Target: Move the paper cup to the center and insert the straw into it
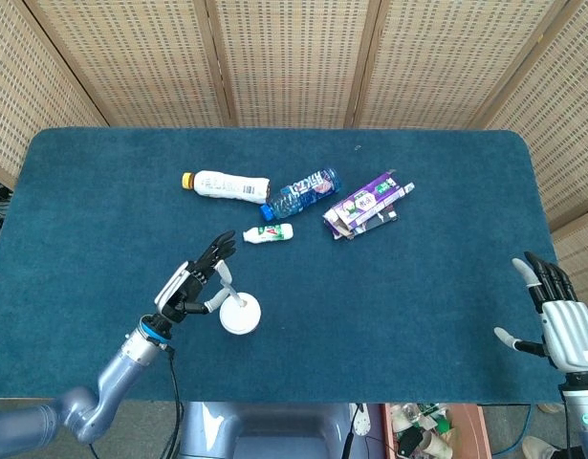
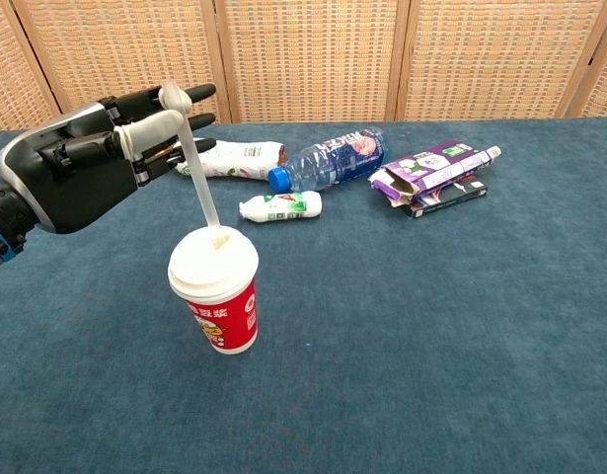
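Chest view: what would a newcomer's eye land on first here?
The red paper cup with its white lid, standing near the front left of the table, and the straw slanting up from the lid into the left hand, which pinches its top. Behind them, a row of litter lies on its side: a yellow-capped bottle, a crushed blue-capped bottle, a small white bottle and a purple carton.

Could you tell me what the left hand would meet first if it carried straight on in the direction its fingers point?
Probably the woven screen behind the table; the left hand's fingers point up-table toward it, and the bottles lie well below that line.
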Controlling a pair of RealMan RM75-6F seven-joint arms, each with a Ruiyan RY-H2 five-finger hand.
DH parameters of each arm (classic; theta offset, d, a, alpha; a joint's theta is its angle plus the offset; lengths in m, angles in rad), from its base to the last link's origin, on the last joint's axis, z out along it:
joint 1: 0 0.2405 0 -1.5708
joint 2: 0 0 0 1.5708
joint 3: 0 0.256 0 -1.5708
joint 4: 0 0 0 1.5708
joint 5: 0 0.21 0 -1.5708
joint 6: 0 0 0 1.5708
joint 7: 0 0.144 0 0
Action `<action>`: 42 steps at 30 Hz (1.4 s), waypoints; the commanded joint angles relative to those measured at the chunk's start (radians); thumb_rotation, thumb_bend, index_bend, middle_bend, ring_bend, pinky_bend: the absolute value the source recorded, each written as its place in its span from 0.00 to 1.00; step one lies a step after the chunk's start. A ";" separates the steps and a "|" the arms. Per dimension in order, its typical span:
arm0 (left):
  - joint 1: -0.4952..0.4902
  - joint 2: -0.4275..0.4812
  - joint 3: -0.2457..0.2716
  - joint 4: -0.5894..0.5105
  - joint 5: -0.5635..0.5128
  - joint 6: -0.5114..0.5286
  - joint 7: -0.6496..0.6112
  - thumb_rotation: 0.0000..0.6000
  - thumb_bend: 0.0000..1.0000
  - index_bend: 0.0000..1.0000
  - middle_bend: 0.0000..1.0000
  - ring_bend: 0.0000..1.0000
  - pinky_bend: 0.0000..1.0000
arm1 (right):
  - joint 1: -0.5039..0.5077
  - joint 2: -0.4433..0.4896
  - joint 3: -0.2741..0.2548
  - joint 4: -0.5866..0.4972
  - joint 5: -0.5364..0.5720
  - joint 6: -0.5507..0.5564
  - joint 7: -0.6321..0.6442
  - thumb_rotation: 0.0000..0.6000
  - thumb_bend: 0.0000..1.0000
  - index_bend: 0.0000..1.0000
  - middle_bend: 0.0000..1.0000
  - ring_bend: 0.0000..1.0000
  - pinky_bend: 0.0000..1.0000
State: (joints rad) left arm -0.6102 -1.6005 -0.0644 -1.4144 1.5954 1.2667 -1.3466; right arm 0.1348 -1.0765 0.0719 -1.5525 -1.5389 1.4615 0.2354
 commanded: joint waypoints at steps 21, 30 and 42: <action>0.005 -0.028 0.039 0.067 0.028 -0.014 0.027 1.00 0.39 0.03 0.00 0.00 0.00 | -0.003 0.004 0.001 0.002 0.001 0.003 0.009 1.00 0.00 0.02 0.00 0.00 0.00; 0.046 0.053 0.046 0.014 0.070 0.101 0.051 1.00 0.29 0.00 0.00 0.00 0.00 | -0.005 0.006 -0.001 -0.004 -0.008 0.010 0.008 1.00 0.00 0.02 0.00 0.00 0.00; 0.291 0.489 0.123 -0.218 -0.015 0.238 1.051 1.00 0.07 0.00 0.00 0.00 0.00 | -0.021 0.009 0.006 -0.024 -0.012 0.052 -0.007 1.00 0.00 0.02 0.00 0.00 0.00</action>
State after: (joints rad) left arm -0.4628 -1.3315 0.0099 -1.4619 1.6593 1.4559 -0.7880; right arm 0.1153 -1.0663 0.0755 -1.5762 -1.5514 1.5109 0.2302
